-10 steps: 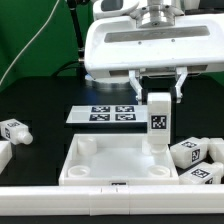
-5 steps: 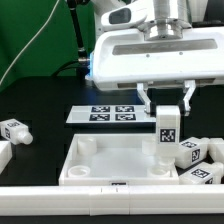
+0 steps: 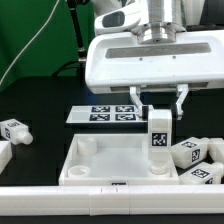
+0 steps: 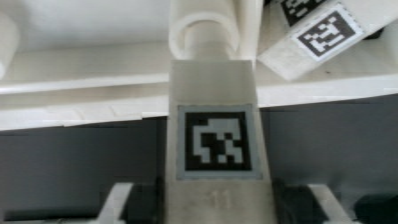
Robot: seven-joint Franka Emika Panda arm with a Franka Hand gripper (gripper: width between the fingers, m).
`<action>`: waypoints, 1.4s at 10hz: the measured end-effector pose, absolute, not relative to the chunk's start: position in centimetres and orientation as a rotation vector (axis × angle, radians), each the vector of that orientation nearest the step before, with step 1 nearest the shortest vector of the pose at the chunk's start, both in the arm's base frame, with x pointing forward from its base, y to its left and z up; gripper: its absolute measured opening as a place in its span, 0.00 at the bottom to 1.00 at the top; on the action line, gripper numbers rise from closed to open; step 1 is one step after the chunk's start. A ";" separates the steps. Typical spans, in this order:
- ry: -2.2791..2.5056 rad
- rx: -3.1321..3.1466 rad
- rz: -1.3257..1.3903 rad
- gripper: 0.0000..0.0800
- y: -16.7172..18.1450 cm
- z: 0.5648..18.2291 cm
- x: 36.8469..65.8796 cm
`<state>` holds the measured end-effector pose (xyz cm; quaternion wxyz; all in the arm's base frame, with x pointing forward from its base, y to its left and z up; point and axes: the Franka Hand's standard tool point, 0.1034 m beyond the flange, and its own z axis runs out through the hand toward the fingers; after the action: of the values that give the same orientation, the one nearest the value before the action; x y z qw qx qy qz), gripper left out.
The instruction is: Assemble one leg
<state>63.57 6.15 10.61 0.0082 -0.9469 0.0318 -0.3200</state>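
The leg (image 3: 158, 135) stands upright, a marker tag facing the camera, with its lower end in the near corner of the white square panel (image 3: 85, 165) on the exterior view's right. My gripper (image 3: 159, 113) comes down from above and its fingers (image 3: 137, 100) straddle the leg's top, shut on it. In the wrist view the leg (image 4: 217, 140) runs straight out from the gripper (image 4: 217, 205). Dark pads press on both its sides. Its narrower round end points at the panel (image 4: 71, 100).
Two loose legs (image 3: 190, 152) (image 3: 200, 175) lie on the exterior view's right of the panel; one shows in the wrist view (image 4: 320, 35). Another leg (image 3: 12, 130) lies at the left. The marker board (image 3: 105, 113) lies behind the panel. A white bar (image 3: 100, 195) runs along the front.
The gripper and the leg shifted to the exterior view's right, then back left, and have come lower toward the panel's corner.
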 end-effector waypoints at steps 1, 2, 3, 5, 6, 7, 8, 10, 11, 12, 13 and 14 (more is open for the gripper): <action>0.103 -2.960 -1.000 0.35 6.0 10.6 63.6; 0.104 -2.962 -0.996 0.35 5.9 10.4 63.5; 0.102 -2.963 -0.996 0.35 6.0 10.2 63.5; 0.095 -2.968 -0.981 0.35 6.4 9.5 63.2; 0.089 -2.971 -0.972 0.35 6.5 9.1 63.0; 0.088 -2.970 -0.979 0.35 6.6 9.0 63.0; 0.087 -2.969 -0.986 0.35 6.6 9.0 63.0; 0.084 -2.967 -1.000 0.35 6.6 9.0 63.0; 0.086 -2.970 -0.979 0.35 6.6 9.0 63.0; 0.086 -2.970 -0.976 0.35 6.6 9.0 63.1; 0.085 -2.976 -0.940 0.35 6.7 8.9 63.0; 0.087 -2.973 -0.919 0.47 6.9 9.8 63.4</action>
<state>63.44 6.88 9.80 0.0143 -0.9549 0.0279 -0.2953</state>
